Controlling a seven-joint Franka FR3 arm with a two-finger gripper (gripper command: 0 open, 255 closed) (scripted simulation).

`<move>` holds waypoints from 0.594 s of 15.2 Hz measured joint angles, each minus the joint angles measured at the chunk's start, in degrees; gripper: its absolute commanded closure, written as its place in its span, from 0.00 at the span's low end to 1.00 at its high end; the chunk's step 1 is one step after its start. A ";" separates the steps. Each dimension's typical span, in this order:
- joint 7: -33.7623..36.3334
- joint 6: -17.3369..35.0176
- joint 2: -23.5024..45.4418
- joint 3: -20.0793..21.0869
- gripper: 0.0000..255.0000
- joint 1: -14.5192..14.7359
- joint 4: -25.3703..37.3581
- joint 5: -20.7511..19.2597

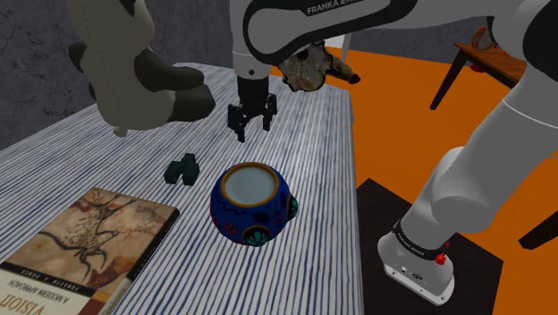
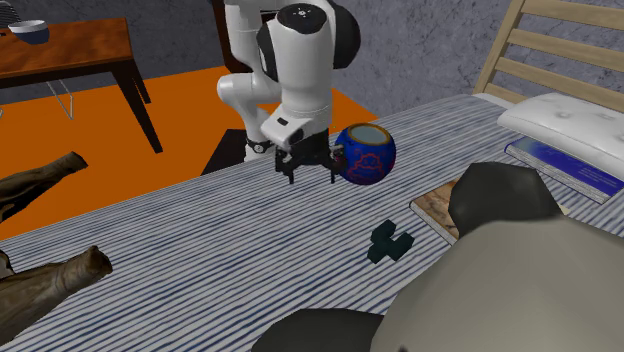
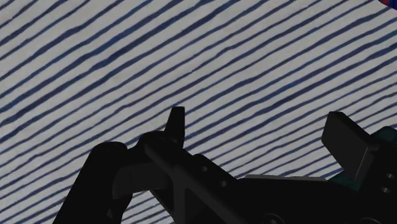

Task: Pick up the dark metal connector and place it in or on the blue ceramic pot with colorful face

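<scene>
The dark teal connector (image 1: 181, 169) (image 2: 390, 241) lies on the blue-striped cloth surface (image 1: 295, 268). Beside it, toward the stand, sits the round blue pot (image 1: 253, 203) (image 2: 364, 153), upright, with a painted face and a pale inside. My black gripper (image 1: 252, 123) (image 2: 308, 172) hangs open just above the cloth, beyond the pot and apart from the connector. In the wrist view the gripper (image 3: 261, 133) has only striped cloth between its separated fingers (image 3: 176, 124).
A large grey plush toy (image 1: 134, 72) (image 2: 500, 270) looms at the surface's far side. A book (image 1: 85, 246) lies near the shoulder view's lower left. A brown lumpy object (image 1: 313, 67) sits behind the arm. The surface edge (image 1: 353, 161) drops to orange floor.
</scene>
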 measured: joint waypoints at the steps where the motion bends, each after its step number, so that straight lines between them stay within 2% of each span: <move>1: 0.53 0.37 1.92 0.51 0.00 0.42 1.63 -0.18; 5: 2.16 1.91 8.79 2.15 0.00 2.12 7.17 -0.95; 9: 4.17 1.53 17.41 3.42 0.00 4.39 16.34 -2.75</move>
